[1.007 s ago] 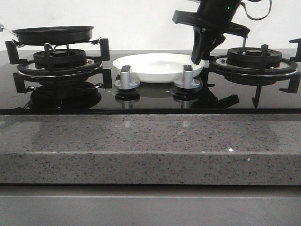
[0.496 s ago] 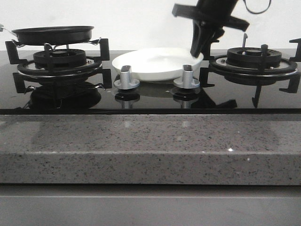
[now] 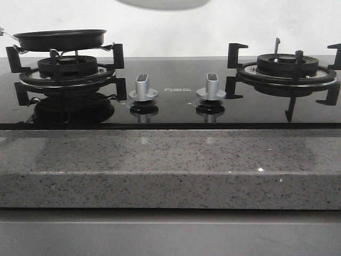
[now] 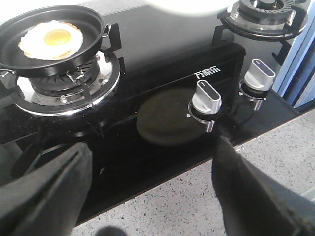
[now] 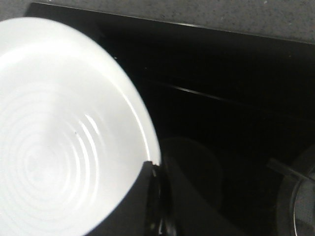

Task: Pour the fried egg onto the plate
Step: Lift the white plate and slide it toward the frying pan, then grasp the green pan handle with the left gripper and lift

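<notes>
One second ago the plate (image 5: 59, 132) sat between the burners; now the right hand (image 5: 152, 196), clamped on its rim, holds it aloft, while the egg (image 4: 51, 39) waits in the pan (image 4: 29, 61), left hand (image 4: 147, 196) spread apart.

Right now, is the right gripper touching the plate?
Touching. The right wrist view shows the right gripper pinching the rim of the plate, its dark finger overlapping the white edge.

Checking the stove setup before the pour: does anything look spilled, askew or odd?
Nothing is spilled or damaged. The fried egg lies flat in the black pan on the left burner. One oddity: the plate is off the cooktop, held up by its rim in the right gripper, only its bottom edge showing atop the front view.
</notes>
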Controlling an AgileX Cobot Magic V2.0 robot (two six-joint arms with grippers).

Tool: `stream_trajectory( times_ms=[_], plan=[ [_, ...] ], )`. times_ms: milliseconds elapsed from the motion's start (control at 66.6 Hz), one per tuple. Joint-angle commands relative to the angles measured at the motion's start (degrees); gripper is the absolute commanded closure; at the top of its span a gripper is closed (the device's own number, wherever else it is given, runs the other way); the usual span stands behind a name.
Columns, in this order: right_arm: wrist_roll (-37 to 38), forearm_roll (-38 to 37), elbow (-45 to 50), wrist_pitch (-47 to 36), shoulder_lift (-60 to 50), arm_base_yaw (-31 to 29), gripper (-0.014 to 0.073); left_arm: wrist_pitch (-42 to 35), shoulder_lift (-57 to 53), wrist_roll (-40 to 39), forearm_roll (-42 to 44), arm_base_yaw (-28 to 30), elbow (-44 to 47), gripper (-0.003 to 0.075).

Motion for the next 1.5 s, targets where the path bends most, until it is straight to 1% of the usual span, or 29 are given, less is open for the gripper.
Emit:
stream_trajectory(
  times_ms=[0, 105, 195, 451, 496, 586, 646, 781, 887, 962, 1022, 1112, 1277, 1488],
  plan=[
    [1.95, 2.2, -0.69, 4.52, -6.3, -0.22, 0.0704, -4.25, 0.09, -0.01, -0.15, -0.55, -1.96, 0.0219],
    [3.35, 1.29, 2.88, 4.52, -10.1, -0.16, 0.0704, -4.25, 0.09, -0.01, -0.15, -0.55, -1.96, 0.0219],
    [3.37, 0.25, 8.55, 4.52, -14.26, -0.16, 0.0704, -4.25, 0.09, -0.01, -0.15, -0.55, -1.96, 0.0219],
    [3.14, -0.94, 32.13, 3.81, -26.74, 0.07, 0.0704, -4.25, 0.09, -0.01, -0.15, -0.55, -1.96, 0.0219],
    [3.14, -1.61, 37.44, 2.28, -28.61, 0.07, 0.0704, -4.25, 0.09, -0.01, -0.15, -0.55, -1.96, 0.0219],
    [1.73, -1.76, 44.96, -1.37, -31.43, 0.14, 0.0704, -4.25, 0.09, -0.01, -0.15, -0.55, -1.96, 0.0219],
    [0.42, -1.76, 49.36, -4.7, -33.23, 0.61, 0.0704, -4.25, 0.09, -0.01, -0.15, -0.55, -1.96, 0.0219],
    [0.2, -1.94, 57.72, -11.14, -35.09, 2.46, 0.0704, -4.25, 0.09, -0.01, -0.15, -0.55, -1.96, 0.0219],
    [0.2, -2.13, 61.89, -14.43, -35.14, 3.85, 0.0704, -4.25, 0.09, -0.01, -0.15, -0.55, -1.96, 0.0219],
    [0.14, -2.71, 64.65, -18.63, -35.14, 4.75, 0.0704, -4.25, 0.09, -0.01, -0.15, -0.55, -1.96, 0.0219],
    [0.14, -3.27, 65.71, -21.81, -35.14, 5.17, 0.0704, -4.25, 0.09, -0.01, -0.15, -0.55, -1.96, 0.0219],
    [0.14, -3.75, 65.93, -24.48, -35.14, 5.16, 0.0704, -4.25, 0.09, -0.01, -0.15, -0.55, -1.96, 0.0219],
    [0.14, -3.83, 65.93, -26.16, -35.14, 5.16, 0.0704, -4.25, 0.09, -0.01, -0.15, -0.55, -1.96, 0.0219],
    [0.14, -3.83, 65.93, -25.62, -35.14, 5.16, 0.0704, -4.25, 0.09, -0.01, -0.15, -0.55, -1.96, 0.0219]
  ],
)
